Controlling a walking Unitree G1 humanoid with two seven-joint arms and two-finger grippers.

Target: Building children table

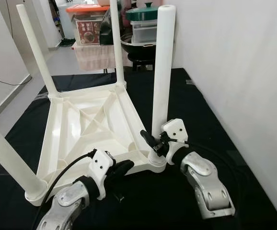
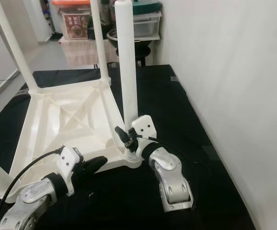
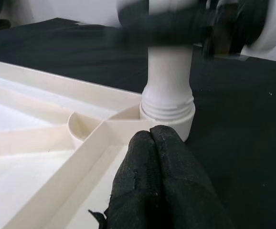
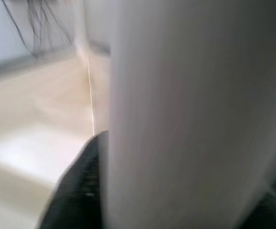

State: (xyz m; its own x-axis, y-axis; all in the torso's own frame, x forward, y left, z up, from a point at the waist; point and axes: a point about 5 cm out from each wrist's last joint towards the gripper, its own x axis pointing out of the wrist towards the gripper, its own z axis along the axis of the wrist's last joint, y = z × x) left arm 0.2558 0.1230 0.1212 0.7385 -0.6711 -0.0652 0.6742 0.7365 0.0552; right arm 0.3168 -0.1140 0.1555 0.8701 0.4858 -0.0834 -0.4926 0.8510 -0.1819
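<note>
**Upturned children's table, right gripper on the near-right leg**

Left eye view: a cream plastic children's table [image 1: 88,125] lies upside down on a black cloth [image 1: 201,105] spread over the floor, its ribbed underside facing up. Four white legs stand in the corner sockets: two far ones [image 1: 35,48], one at the near left [image 1: 6,153], and the near-right leg [image 1: 163,67] upright in its socket [image 1: 156,163]. The right gripper [image 1: 154,142] is clamped around the base of that leg just above the socket. The left gripper [image 1: 123,167] rests against the table's near edge, just beside the same corner. A white wall [image 1: 234,62] runs along the right; storage boxes and a pot [image 1: 141,43] stand beyond the cloth.

Right eye view: the same layout, with the right gripper's fingers [image 2: 122,134] closing on the leg from the right.

Left wrist view: the left gripper's fingers [image 3: 162,176] are pressed together with nothing between them, tips at the table's rim, pointing at the ribbed collar of the leg (the right gripper is a dark blur across it).

Right wrist view: the leg [image 4: 190,109] sits very close and blurred, one black finger [image 4: 80,186] against its side.
</note>
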